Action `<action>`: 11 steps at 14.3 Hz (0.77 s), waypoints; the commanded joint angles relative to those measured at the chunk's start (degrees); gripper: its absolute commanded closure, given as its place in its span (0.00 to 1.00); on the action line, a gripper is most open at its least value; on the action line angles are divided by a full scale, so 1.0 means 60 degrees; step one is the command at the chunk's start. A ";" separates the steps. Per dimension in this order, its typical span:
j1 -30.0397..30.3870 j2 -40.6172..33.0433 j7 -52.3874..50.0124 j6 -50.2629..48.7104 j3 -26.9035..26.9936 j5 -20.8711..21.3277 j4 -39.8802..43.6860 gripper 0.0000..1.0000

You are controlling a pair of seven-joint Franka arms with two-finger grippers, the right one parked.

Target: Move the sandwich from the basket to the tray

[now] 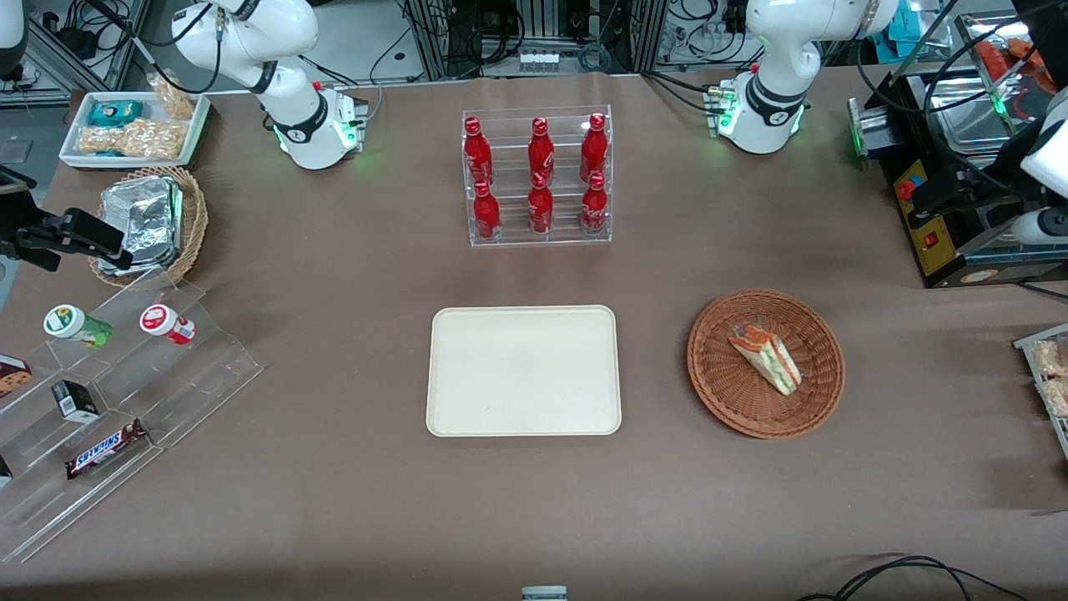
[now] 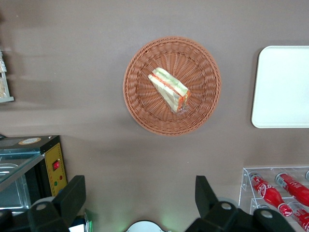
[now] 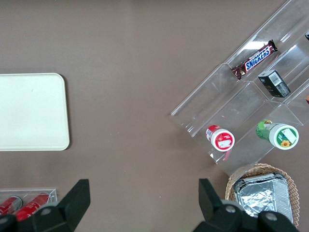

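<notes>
The sandwich (image 1: 766, 357), a clear-wrapped wedge with white bread and red-orange and green layers, lies in the reddish-brown wicker basket (image 1: 709, 392). The cream tray (image 1: 524, 370) lies flat beside the basket, toward the parked arm's end, with nothing on it. My left gripper (image 1: 922, 199) hangs high above the table, farther from the front camera than the basket, toward the working arm's end. In the left wrist view the gripper (image 2: 138, 193) is open and empty, with the sandwich (image 2: 169, 90), the basket (image 2: 140, 116) and a part of the tray (image 2: 282, 87) well below it.
A clear rack of red bottles (image 1: 538, 179) stands farther from the front camera than the tray. A black and yellow machine (image 1: 934, 217) sits off to one side of the gripper. A snack tray (image 1: 1050, 376) lies at the working arm's end. An acrylic stand (image 1: 125, 392) and a foil-filled basket (image 1: 150, 221) lie toward the parked arm's end.
</notes>
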 commanded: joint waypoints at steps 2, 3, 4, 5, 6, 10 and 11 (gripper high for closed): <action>-0.0060 0.0002 -0.0070 0.0169 0.0000 0.0018 -0.0574 0.00; -0.0075 0.0119 -0.0084 0.0417 0.0000 0.0017 -0.0923 0.00; -0.0206 0.0164 -0.0157 0.0927 -0.0029 0.0075 -0.1449 0.00; -0.0410 0.0150 -0.0578 0.1759 -0.0030 0.0163 -0.2208 0.00; -0.0572 0.0150 -0.1119 0.2579 -0.0044 0.0236 -0.2883 0.00; -0.1056 0.0281 -0.2760 0.6399 -0.0044 0.0925 -0.5666 0.00; -0.1173 0.0368 -0.3331 0.7310 -0.0044 0.0926 -0.6180 0.00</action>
